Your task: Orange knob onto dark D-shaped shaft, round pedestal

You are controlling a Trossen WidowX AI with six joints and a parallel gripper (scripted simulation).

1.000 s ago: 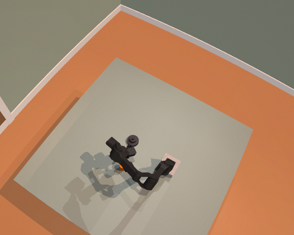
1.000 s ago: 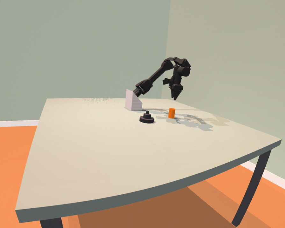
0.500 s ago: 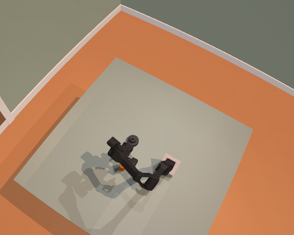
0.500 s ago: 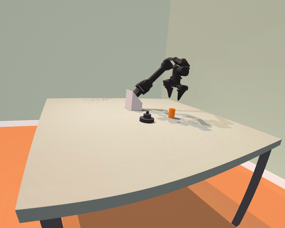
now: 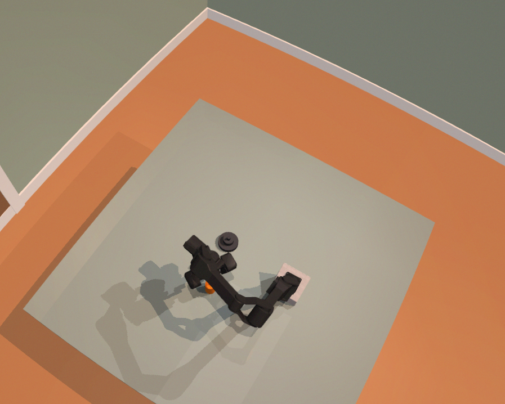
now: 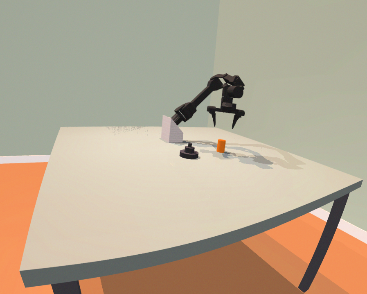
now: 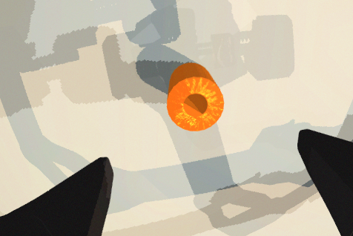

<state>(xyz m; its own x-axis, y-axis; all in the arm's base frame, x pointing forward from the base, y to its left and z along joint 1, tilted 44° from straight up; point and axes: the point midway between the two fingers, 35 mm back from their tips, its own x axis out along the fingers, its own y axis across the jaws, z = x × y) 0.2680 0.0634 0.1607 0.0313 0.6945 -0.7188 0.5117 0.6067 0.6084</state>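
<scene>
Exterior view: a pale table [image 6: 164,196] stands on an orange floor [image 6: 10,215].

My gripper [image 6: 223,127] [image 7: 207,154]: plain black. Orange cylindrical knob [image 5: 209,287] [image 6: 221,146] [image 7: 195,122]: yellow streaks around its top hole. Round stepped pedestal [image 5: 228,247] [image 6: 189,154]: dark, perhaps purplish-brown. Wedge-shaped arm mount [image 5: 304,290] [image 6: 175,136]: pale pink, apparently finely lined.

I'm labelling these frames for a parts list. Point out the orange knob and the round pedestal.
Orange knob [image 6: 221,146] [image 7: 190,120]: exterior, its side; wrist, its top face.
Round pedestal [image 5: 228,247] [image 6: 189,154]: top and exterior, its wide bottom disc.
</scene>
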